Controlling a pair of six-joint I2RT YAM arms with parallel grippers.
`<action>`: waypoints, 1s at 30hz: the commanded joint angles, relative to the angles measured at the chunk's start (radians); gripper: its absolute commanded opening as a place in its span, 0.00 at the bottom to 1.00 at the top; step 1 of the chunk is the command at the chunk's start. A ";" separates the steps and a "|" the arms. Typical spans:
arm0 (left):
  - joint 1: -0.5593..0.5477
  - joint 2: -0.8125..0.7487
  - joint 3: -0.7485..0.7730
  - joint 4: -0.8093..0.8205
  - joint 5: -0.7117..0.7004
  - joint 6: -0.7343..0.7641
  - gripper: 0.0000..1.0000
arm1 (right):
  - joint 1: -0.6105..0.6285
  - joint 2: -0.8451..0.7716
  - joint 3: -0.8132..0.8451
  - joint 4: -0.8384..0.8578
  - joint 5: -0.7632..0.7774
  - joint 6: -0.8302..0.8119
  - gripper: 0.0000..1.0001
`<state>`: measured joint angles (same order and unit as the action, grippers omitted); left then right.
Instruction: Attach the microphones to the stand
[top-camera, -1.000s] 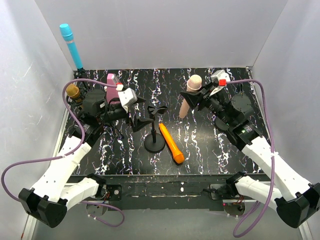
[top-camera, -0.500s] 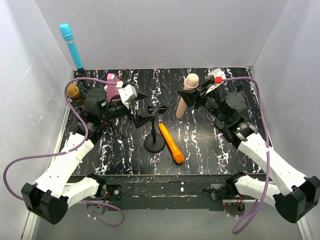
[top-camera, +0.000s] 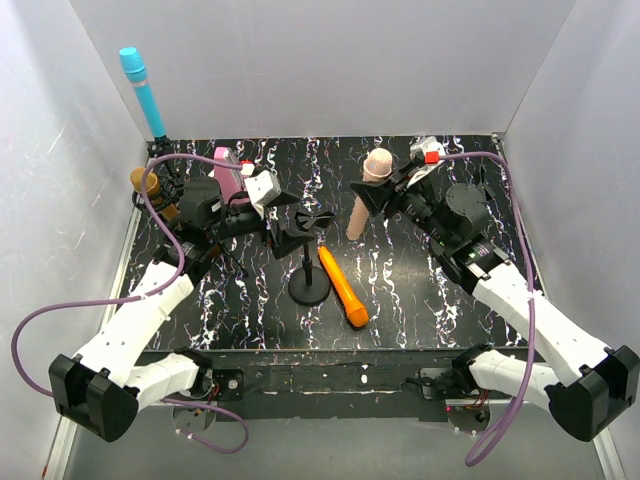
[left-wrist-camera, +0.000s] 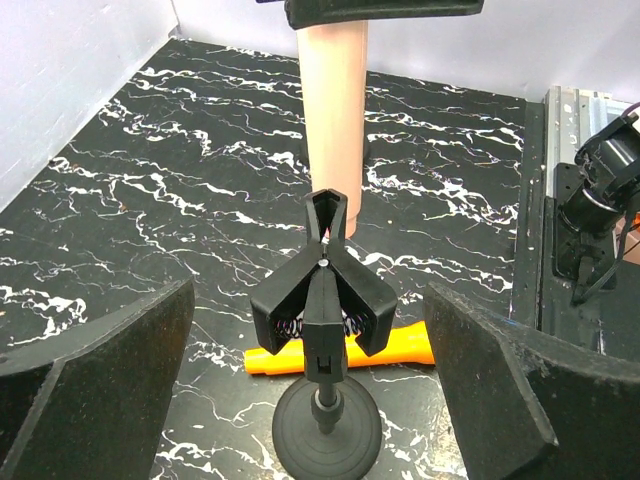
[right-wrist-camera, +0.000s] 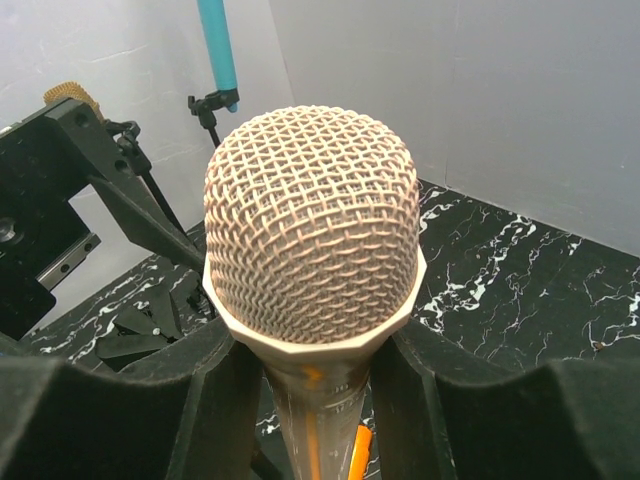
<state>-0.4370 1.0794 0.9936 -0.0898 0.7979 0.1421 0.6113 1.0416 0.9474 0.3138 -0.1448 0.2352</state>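
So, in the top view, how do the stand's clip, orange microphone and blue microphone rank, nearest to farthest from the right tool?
1. Stand's clip, just left of the right tool gripping the peach microphone.
2. Orange microphone, lying mid-table.
3. Blue microphone, back-left corner.

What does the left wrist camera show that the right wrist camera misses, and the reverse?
Left wrist only: the stand's round base and its empty clip head-on. Right wrist only: the peach microphone's mesh head, the cyan microphone and the gold microphone's head. Both: the peach microphone gripped by the right hand, and the orange microphone on the table.
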 joint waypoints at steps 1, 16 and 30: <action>-0.009 0.005 -0.016 -0.007 -0.017 0.010 0.98 | 0.011 0.012 0.050 0.062 -0.001 0.024 0.01; -0.023 0.016 -0.026 0.010 -0.012 -0.015 0.69 | 0.028 0.037 0.071 0.033 0.008 0.049 0.01; -0.026 0.001 -0.059 0.048 0.017 -0.099 0.12 | 0.053 0.070 0.096 0.039 -0.019 0.078 0.01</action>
<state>-0.4557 1.0996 0.9550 -0.0383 0.8040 0.0822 0.6479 1.0962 0.9756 0.2939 -0.1574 0.2924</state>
